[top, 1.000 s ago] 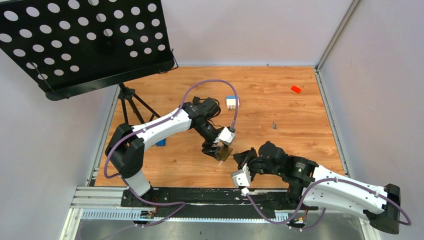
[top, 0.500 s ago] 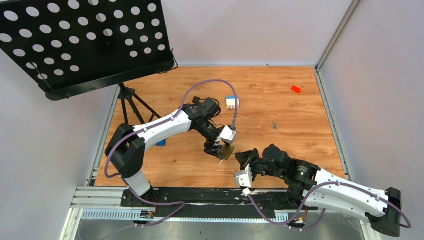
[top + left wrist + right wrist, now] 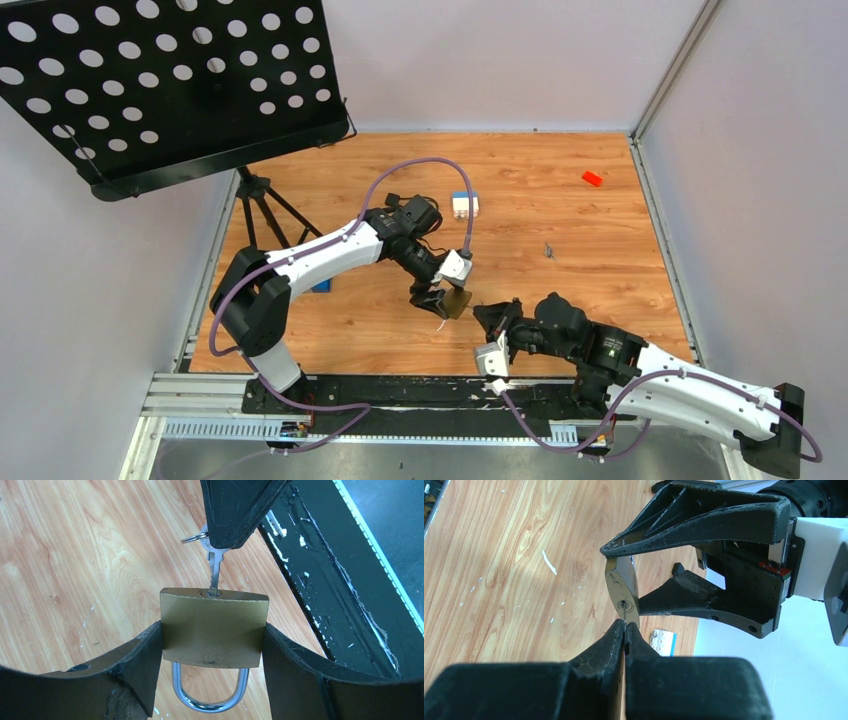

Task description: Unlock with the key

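Note:
My left gripper [image 3: 212, 652] is shut on a brass padlock [image 3: 214, 627], one finger on each side of its body. The steel shackle [image 3: 210, 700] points back toward my wrist. A small grey key [image 3: 215, 572] with a wire ring [image 3: 194, 537] has its tip in the keyhole on the padlock's far face. My right gripper [image 3: 625, 625] is shut on the key's head, just in front of the keyhole [image 3: 624, 605]. From above, the padlock [image 3: 457, 305] hangs over the table's front middle, between the left gripper [image 3: 437, 300] and the right gripper [image 3: 484, 316].
A black perforated music stand [image 3: 170, 80] on a tripod overhangs the back left. On the wood lie a white-and-blue block [image 3: 463, 205], a red block [image 3: 592, 178], a small grey item [image 3: 548, 249] and a blue piece [image 3: 322, 287]. A black rail [image 3: 400, 392] runs along the near edge.
The right arm has barely moved while its gripper stays at the padlock. The left arm and the padlock have hardly moved.

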`<state>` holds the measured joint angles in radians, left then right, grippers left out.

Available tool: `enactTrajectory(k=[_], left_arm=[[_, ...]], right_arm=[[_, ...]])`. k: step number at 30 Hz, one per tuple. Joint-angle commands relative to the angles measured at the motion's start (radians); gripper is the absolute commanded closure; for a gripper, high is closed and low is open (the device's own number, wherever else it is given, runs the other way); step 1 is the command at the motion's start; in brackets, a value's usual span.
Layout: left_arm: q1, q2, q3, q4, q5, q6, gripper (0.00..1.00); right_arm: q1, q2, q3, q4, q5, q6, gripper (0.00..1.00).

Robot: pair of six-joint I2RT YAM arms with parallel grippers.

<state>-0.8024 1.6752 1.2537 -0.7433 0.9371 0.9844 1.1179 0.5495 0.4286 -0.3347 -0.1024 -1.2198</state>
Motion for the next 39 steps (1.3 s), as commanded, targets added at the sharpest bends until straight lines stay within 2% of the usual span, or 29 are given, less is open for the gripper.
enactTrajectory(k=[1,11,31,39], left_arm=[[-0.009,-0.066,0.007,0.061,0.121,-0.012,1.00],[-0.009,-0.063,-0.003,0.038,0.088,0.035,1.00],[-0.008,-0.048,0.007,0.019,0.077,0.063,1.00],[-0.009,-0.042,0.013,0.013,0.080,0.063,1.00]], right_arm=[[0.002,-0.017,0.010,0.055,0.008,0.025,1.00],[0.000,-0.031,0.040,0.008,0.019,0.030,1.00],[-0.015,-0.026,0.075,-0.089,-0.056,0.040,1.00],[-0.015,-0.011,0.072,-0.069,-0.068,0.048,1.00]])
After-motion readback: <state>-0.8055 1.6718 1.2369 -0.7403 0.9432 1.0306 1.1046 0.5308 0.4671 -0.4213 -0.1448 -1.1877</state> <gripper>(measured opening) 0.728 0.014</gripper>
